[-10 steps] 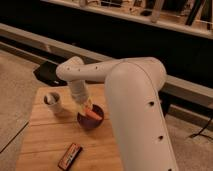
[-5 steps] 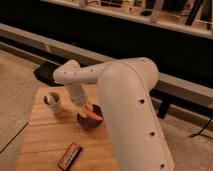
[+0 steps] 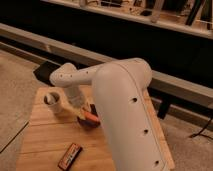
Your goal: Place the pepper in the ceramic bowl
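Barely moved since the earlier frame, the arm's bulky link still hides part of the wooden table (image 3: pixel 45 145). The pepper (image 3: pixel 91 118), a slim orange sliver, lies in the dark ceramic bowl (image 3: pixel 83 121), directly beneath the gripper (image 3: pixel 86 109). The gripper is open.
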`<control>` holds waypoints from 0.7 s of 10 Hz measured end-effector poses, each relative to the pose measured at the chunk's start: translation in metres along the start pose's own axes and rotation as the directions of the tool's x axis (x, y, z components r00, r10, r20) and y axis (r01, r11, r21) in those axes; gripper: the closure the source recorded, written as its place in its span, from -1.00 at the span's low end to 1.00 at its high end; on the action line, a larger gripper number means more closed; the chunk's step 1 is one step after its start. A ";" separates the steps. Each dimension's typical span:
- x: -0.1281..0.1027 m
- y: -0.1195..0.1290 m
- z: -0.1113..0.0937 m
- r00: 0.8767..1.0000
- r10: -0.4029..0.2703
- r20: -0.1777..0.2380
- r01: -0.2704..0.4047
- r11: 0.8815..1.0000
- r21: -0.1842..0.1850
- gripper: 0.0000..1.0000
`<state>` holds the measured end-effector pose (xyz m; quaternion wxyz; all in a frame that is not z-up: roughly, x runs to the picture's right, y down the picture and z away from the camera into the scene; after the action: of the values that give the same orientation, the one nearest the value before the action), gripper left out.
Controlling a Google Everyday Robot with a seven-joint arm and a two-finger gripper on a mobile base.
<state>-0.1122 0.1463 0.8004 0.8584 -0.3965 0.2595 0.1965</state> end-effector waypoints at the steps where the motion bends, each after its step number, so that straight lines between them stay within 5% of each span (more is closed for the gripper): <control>1: -0.001 0.001 0.000 1.000 -0.001 -0.001 0.001 1.000 0.000 -0.60; 7: -0.009 -0.006 -0.009 0.998 0.041 0.042 -0.041 0.999 -0.012 -0.60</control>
<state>-0.1184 0.1343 0.8040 0.8574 -0.3914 0.2481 0.2240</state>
